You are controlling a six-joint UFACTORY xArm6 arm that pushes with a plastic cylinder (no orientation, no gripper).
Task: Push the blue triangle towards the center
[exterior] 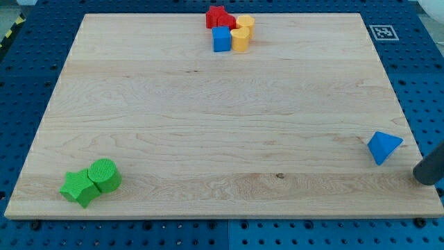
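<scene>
Board (pixel 208 125) fills view, bare in middle. Top edge: cluster of two red blocks (pixel 218 17), blue cube (pixel 221 39), two yellow blocks (pixel 242 33), all touching. Bottom left: green star (pixel 78 187) touching green cylinder (pixel 105 174). Blue triangle (pixel 383 146) near right edge, well apart from centre. My tip (pixel 424 178) just beside it, lower right, apparently not touching. No claw on rig, only rod. Advice: line tip behind triangle opposite centre, push up-left, slow, through its middle so it won't spin off.
</scene>
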